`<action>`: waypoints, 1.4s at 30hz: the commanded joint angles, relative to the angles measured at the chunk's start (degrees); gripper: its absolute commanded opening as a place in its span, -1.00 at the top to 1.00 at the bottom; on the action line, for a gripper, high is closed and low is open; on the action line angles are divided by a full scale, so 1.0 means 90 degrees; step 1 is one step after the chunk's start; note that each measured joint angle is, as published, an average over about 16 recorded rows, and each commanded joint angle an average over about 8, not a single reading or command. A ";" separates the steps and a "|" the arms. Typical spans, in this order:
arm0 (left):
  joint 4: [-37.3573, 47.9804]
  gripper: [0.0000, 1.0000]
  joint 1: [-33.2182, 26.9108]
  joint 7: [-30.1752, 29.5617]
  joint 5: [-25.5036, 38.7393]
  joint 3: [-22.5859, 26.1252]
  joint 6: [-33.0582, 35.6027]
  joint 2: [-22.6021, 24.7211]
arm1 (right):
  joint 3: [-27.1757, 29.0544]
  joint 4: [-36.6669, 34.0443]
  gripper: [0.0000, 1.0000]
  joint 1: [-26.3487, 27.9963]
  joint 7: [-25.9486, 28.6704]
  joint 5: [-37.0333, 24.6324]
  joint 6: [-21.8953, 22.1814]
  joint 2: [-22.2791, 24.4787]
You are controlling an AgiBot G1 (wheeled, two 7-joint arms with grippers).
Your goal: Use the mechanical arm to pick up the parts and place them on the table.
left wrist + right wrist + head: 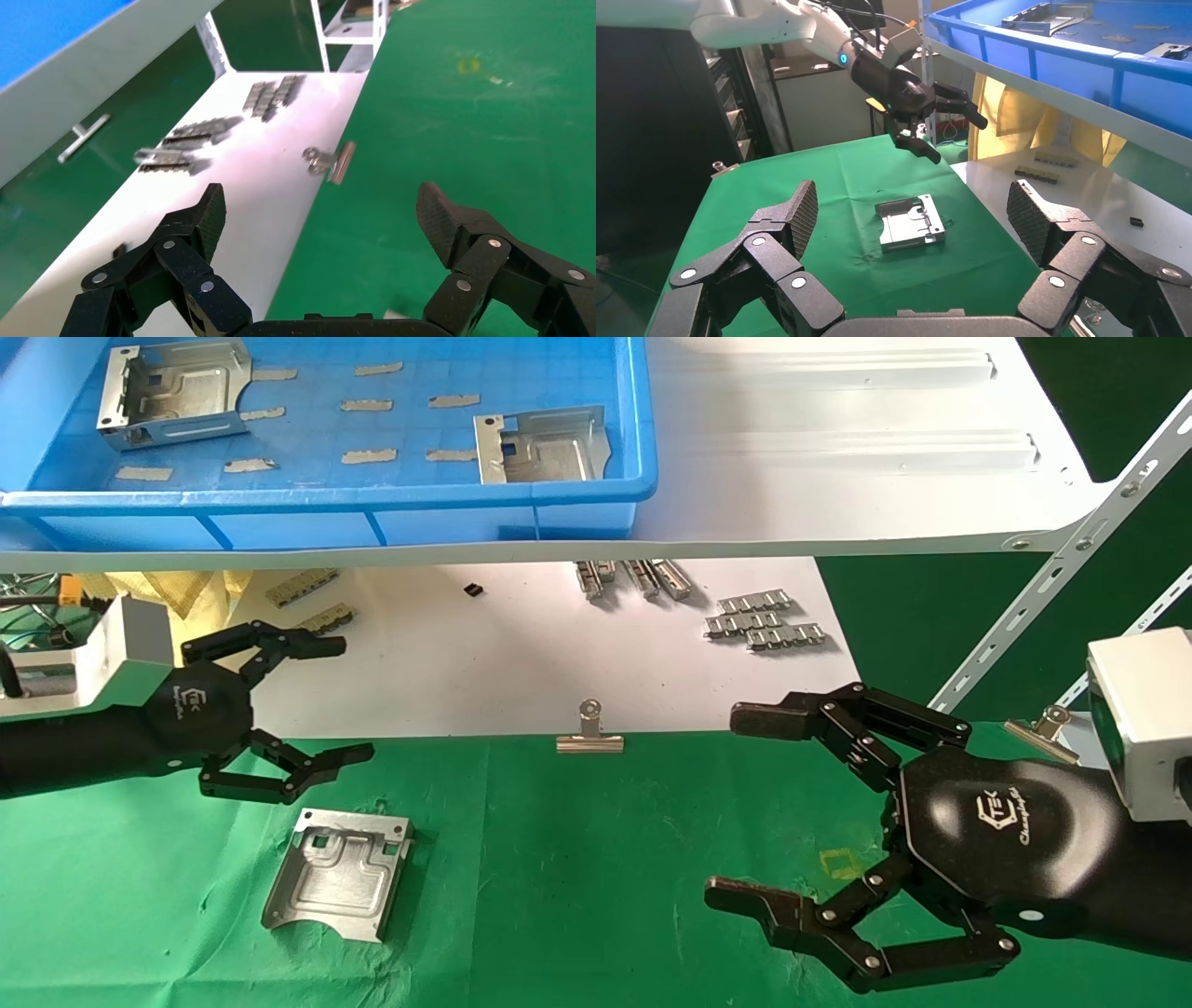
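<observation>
One silvery part [337,875] lies flat on the green table [577,859]; the right wrist view shows this part [909,223] too. Two more parts [175,393] [542,446] rest in the blue bin [326,505] on the shelf. My left gripper [340,700] hangs open just above and behind the part on the table, holding nothing; in its own view the left gripper [320,210] spans the edge of the white sheet. My right gripper [736,808] is open and empty over the right side of the table, and that right gripper [912,214] faces the lying part from a distance.
A white sheet [521,654] behind the green cloth carries grey ridged strips [765,621] and a small black piece [473,589]. A silver binder clip [589,733] sits at its front edge, another clip [1048,724] at right. The white shelf board [838,477] overhangs; its slanted struts [1052,570] stand at right.
</observation>
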 commanded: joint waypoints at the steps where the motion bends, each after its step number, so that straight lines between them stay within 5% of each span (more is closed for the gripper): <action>1: -0.0173 -1.00 0.0094 -0.0119 -0.0032 -0.0087 -0.0017 -0.0033 | 0.0000 0.0000 -1.00 0.0000 0.0000 0.0000 0.0000 0.0000; 42: -0.4996 -1.00 0.2709 -0.3429 -0.0833 -0.2487 -0.0484 -0.0923 | 0.0000 0.0000 -1.00 0.0000 0.0000 0.0000 0.0000 0.0000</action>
